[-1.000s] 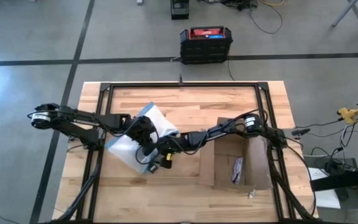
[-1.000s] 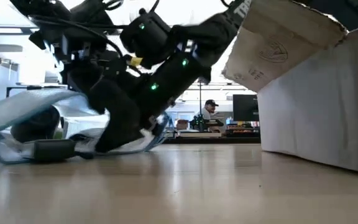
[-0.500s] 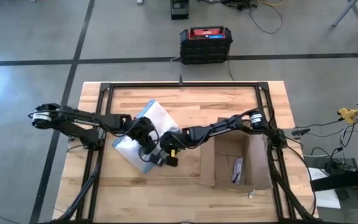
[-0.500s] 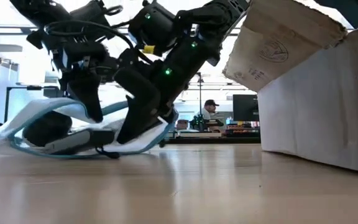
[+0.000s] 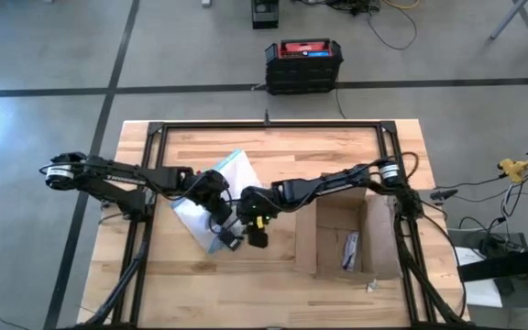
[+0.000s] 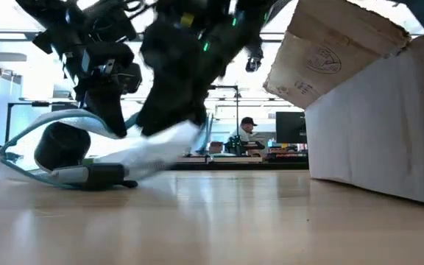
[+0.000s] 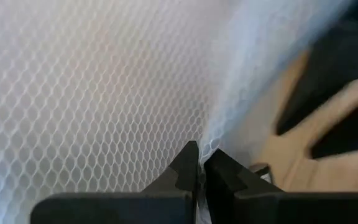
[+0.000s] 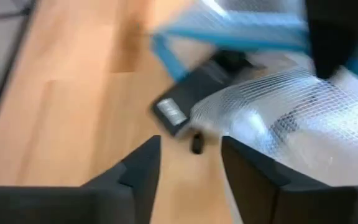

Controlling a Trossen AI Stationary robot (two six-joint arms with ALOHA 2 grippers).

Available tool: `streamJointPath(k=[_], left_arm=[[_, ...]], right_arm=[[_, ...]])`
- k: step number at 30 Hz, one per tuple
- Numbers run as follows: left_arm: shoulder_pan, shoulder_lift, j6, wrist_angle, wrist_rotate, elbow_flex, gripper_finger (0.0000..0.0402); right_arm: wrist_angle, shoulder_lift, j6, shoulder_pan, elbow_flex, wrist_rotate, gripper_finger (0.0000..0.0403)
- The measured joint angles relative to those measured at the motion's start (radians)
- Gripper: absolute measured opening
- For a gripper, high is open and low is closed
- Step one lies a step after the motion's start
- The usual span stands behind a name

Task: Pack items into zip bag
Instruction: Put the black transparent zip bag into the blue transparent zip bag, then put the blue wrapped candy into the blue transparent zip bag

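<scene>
The zip bag (image 5: pixel 220 188), clear with a mesh pattern and a blue strip at its mouth (image 6: pixel 32 132), lies slantwise on the table, left of the middle. Its mouth gapes toward the near edge. My left gripper (image 7: pixel 199 157) is shut on the bag over its mouth end (image 5: pixel 214 200). My right gripper (image 8: pixel 188 146) hovers open above the table just off the mouth (image 5: pixel 255 235), with nothing between its fingers. A dark flat piece with a white label (image 8: pixel 171 112) lies at the mouth. A small pale item (image 5: pixel 349 249) lies in the cardboard box. My left gripper pinches the upper lip of the bag's mouth (image 7: pixel 207 140) between its two fingers, coming slanting down from the table's left. That lip is lifted into an arch (image 6: pixel 72 118), while the bag's lower side rests on the table.
A brown cardboard box (image 5: pixel 348 236) stands open at the right, close beside my right arm; it fills the right of the low view (image 6: pixel 374 103). A black frame (image 5: pixel 269 126) runs around the table. Bare wood lies along the near edge.
My right gripper has risen from low at the bag's mouth and drawn back a little toward the table's right. The upper lip of the bag, held by my left gripper, stands about as high as before, and the mouth still gapes.
</scene>
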Motion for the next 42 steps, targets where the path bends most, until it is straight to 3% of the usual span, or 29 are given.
streamJointPath(k=[6,13,16,22,25,28,32,38,42], left_arm=[[0.015,-0.001,0.016,0.081,-0.016,0.000,0.0000],[0.016,0.003,0.065,0.185,-0.056,-0.008,0.0000],[0.021,0.000,0.086,0.263,-0.067,-0.009,0.0000],[0.041,-0.007,0.105,0.387,-0.114,0.024,0.0000],[0.061,-0.008,0.138,0.382,-0.156,0.047,0.0000],[0.096,-0.009,0.136,0.378,-0.177,0.053,0.0000],[0.157,-0.011,0.133,0.295,-0.189,0.040,0.0000],[0.178,-0.009,0.147,0.147,-0.190,-0.009,0.0000],[0.161,-0.022,0.101,0.149,-0.171,-0.049,0.0000]], right_arm=[[-0.166,-0.099,0.008,0.018,0.019,0.016,0.0215],[-0.250,-0.132,0.029,0.032,0.013,0.064,0.0235],[-0.247,-0.165,0.067,0.004,0.015,-0.050,0.0232],[-0.160,-0.016,0.122,0.027,0.009,-0.333,0.0220],[-0.069,-0.003,0.165,0.014,0.017,-0.448,0.0215],[-0.047,-0.001,0.191,0.003,0.017,-0.475,0.0213],[-0.156,-0.039,0.158,0.011,0.046,-0.382,0.0215],[-0.471,-0.170,0.024,0.030,0.131,-0.031,0.0220],[-0.643,-0.293,0.026,0.049,0.135,0.124,0.0216]])
